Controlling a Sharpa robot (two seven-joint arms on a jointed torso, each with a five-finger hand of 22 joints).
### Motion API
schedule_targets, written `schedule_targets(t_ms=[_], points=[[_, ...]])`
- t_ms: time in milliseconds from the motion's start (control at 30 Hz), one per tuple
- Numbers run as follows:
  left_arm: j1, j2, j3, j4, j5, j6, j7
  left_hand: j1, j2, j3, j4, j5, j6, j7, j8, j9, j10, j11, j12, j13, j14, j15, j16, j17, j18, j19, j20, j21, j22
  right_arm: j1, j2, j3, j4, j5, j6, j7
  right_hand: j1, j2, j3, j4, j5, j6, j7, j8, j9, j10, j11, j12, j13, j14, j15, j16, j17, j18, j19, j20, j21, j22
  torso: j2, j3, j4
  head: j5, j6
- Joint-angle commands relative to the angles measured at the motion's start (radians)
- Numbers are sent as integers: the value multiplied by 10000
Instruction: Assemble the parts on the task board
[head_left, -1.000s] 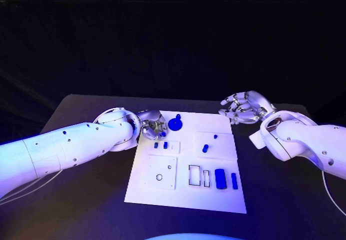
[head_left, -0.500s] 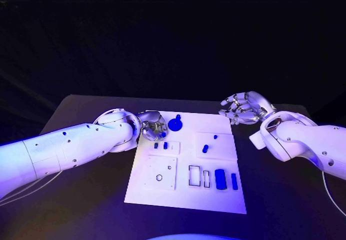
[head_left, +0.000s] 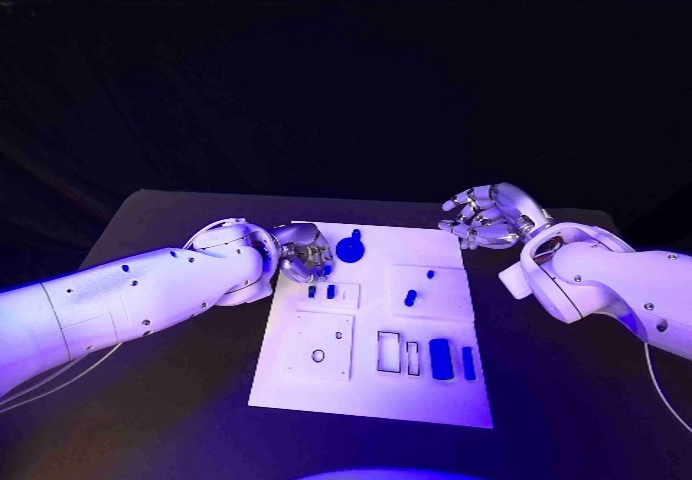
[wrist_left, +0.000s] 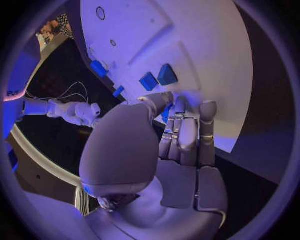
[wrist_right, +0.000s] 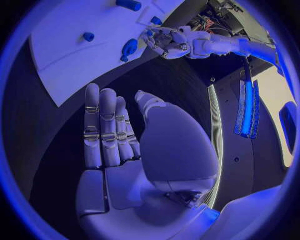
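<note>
The white task board lies in the middle of the table. My left hand hovers low over its far left corner with fingers curled down; a small blue part shows between thumb and fingertips, mostly hidden. Just beside that hand stands a round blue knob part. Two small blue pieces sit close below the hand, a blue peg further right, and two blue blocks near the front right. My right hand is raised past the board's far right corner, fingers half curled and holding nothing.
Two outlined slots and two small holes mark the board's near half. Bare black table runs all round the board. My left forearm lies across the table's left side, the right forearm across the right.
</note>
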Motion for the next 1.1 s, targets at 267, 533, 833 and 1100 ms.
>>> schedule_targets(t_ms=[267,533,833,1100], points=[[-9,-36,6,18,73,49,-57,-118,-55,12,10,45,-220,-15,-176,-74,50,40,-55,37,-15,61,40,-17,-108,-20,50,-58,-27,-11,-1,-1,-10,-64,152,-38,-55,-82,57,-15,17,-7,101,77,-13,-70,11,-169,-208,12,27,-108,37,110,54,57,-84,-69,0,-2,0,1,11],[-16,-131,16,-65,101,-93,-48,-70,-57,-123,19,50,-921,-178,-665,-345,105,-23,-99,128,-8,9,59,-25,-110,27,8,-87,-38,-17,-1,-2,-66,-161,299,-114,-71,-140,121,-34,21,-36,155,170,-29,-251,88,-950,-1017,96,74,-327,167,106,183,88,-254,-230,-2,0,-7,-10,24],[-12,-445,183,-149,525,-146,-30,88,6,-74,-61,70,-426,0,-422,-323,13,47,-158,171,-149,48,-40,-280,-67,-148,4,-226,-274,-18,-30,-2,-185,-516,1132,-194,349,-289,460,-480,24,282,135,282,-128,131,75,-2413,-2460,761,-2,-49,736,118,693,-15,-74,-148,-7,15,6,-33,37],[8,-893,443,-104,2418,-457,436,147,33,15,-171,71,87,256,-116,-325,-322,300,-150,278,-1077,260,-757,-1743,134,-1116,140,-909,-1301,-18,-114,-2,-262,-1953,2045,24,701,-394,1430,-1085,28,1076,28,-140,-487,1006,-13,-3868,-3668,1857,-126,3102,3465,68,1040,-198,1089,918,-20,12,7,-150,55]])
